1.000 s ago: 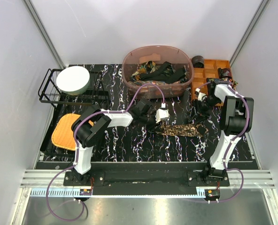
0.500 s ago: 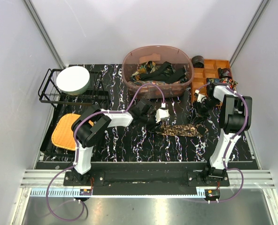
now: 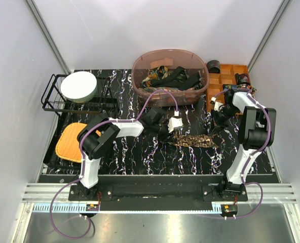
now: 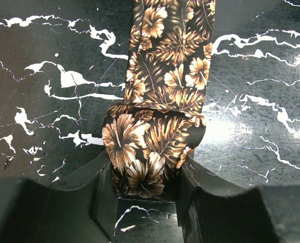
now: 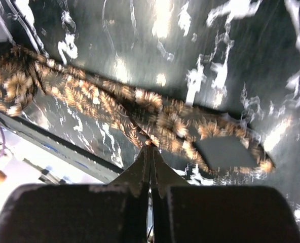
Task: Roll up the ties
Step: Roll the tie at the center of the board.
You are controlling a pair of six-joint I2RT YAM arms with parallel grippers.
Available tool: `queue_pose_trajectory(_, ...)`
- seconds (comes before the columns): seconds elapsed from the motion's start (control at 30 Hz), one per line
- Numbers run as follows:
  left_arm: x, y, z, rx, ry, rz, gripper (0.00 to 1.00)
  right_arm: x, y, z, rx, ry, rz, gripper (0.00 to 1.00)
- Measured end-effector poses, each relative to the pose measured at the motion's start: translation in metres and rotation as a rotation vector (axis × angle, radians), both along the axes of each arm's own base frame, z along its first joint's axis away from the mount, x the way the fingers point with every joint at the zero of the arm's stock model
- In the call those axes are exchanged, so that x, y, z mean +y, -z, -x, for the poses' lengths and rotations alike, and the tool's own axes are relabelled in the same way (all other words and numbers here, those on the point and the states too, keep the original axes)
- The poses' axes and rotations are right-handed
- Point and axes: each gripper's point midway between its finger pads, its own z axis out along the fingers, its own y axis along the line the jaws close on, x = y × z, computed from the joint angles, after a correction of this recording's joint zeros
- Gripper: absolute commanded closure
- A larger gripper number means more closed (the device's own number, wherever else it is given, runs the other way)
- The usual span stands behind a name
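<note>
A brown floral tie lies left to right on the black marble table. My left gripper is at its left end. In the left wrist view the tie runs away from me, and its near end is folded into a small roll. My left gripper is shut on that roll, with a finger on each side. My right gripper hovers by the tie's right end. In the blurred right wrist view it is shut with its tips over the tie.
A brown plastic tub at the back holds more ties. A wooden organiser stands at the back right. A wire rack with a white bowl and an orange mat are on the left.
My right gripper has shifted slightly near the tie's right end and its wrist has turned. The tie's right end has crept a little to the left. My left gripper has barely moved.
</note>
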Motion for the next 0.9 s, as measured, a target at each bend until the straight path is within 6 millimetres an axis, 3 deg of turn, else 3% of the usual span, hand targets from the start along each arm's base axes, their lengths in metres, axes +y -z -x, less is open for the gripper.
queue_pose_trajectory(0.17,0.000,0.000,0.000,0.003,-0.005,-0.001,1.00,-0.008,-0.007,0.013,-0.016,-0.024,0.051,1.00)
queue_pose_trajectory(0.3,0.000,0.000,0.000,0.004,-0.007,-0.001,1.00,-0.016,0.010,0.016,-0.001,-0.036,0.100,1.00)
queue_pose_trajectory(0.47,-0.001,0.000,-0.002,0.006,-0.010,-0.004,1.00,-0.022,0.034,0.007,-0.002,-0.040,0.130,1.00)
queue_pose_trajectory(0.63,-0.003,0.000,-0.006,0.006,-0.019,-0.010,1.00,-0.022,0.035,0.006,-0.002,-0.041,0.138,0.98)
queue_pose_trajectory(0.9,-0.007,0.000,-0.012,0.002,-0.028,-0.010,1.00,-0.026,0.029,-0.008,-0.051,-0.053,0.154,0.57)
